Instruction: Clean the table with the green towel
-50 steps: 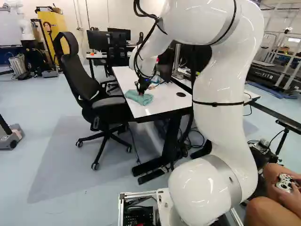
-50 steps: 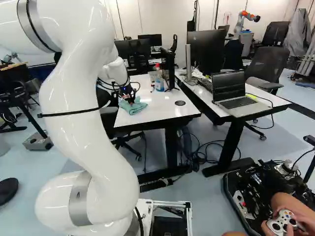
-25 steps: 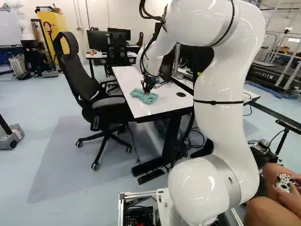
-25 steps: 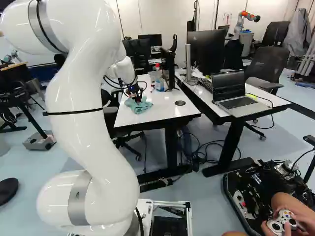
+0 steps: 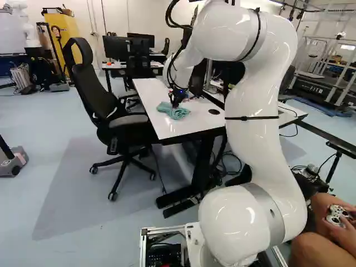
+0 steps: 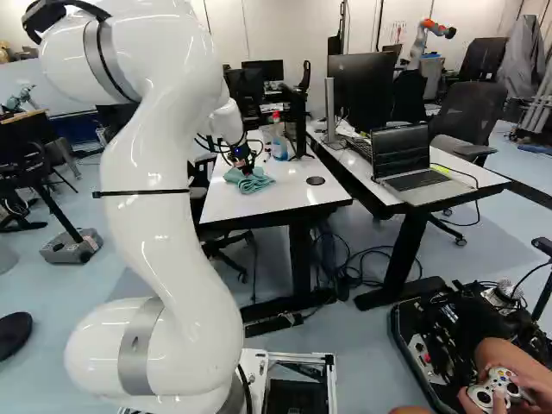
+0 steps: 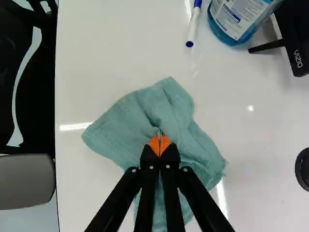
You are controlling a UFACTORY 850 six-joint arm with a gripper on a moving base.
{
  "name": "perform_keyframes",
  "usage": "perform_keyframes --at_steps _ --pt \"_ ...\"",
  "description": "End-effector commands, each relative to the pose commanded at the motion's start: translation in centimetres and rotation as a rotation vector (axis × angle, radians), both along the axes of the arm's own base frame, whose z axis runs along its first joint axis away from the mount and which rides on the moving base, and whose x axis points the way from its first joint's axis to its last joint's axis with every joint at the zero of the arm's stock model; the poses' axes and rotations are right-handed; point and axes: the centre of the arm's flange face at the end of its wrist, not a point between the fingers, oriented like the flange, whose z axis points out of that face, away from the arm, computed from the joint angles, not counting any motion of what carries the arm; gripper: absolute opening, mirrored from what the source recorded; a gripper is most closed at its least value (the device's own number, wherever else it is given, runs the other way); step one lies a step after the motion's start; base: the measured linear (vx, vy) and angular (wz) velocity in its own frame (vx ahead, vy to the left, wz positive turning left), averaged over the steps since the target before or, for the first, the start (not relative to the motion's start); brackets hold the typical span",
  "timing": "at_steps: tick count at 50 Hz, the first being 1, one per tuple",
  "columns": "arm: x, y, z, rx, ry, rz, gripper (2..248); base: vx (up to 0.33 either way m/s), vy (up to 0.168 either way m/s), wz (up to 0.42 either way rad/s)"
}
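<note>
In the left base view my gripper (image 5: 176, 104) is low over the white table (image 5: 181, 127), at the green towel (image 5: 173, 112). The wrist view shows the gripper (image 7: 159, 146) with its orange pads almost together, a raised fold of the towel (image 7: 126, 126) pinched between them. The rest of the cloth spreads crumpled on the tabletop (image 7: 111, 53), ahead of, beside and under the fingers. In the right base view the towel (image 6: 250, 181) lies toward the table's chair side.
A blue-liquid bottle (image 7: 236, 21), a marker (image 7: 192, 26) and a black monitor stand (image 7: 295, 41) are on the table ahead of the gripper. A black office chair (image 5: 92, 92) stands along one edge. A laptop (image 6: 410, 164) sits on the adjoining table.
The arm has shifted, and the towel has slid with the gripper over the tabletop, rightward in both base views, away from the chair-side edge. The base has stayed put.
</note>
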Motion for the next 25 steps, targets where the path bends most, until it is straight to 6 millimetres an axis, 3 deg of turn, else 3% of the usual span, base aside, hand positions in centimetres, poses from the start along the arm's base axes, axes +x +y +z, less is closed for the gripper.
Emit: perform_keyframes --at_steps 11,25 --pt "1.9 0.2 -0.2 0.002 -0.017 0.0 21 0.0 0.0 0.0" --pt "3.7 1.9 -0.3 0.004 -0.036 0.021 21 0.0 0.0 0.0"
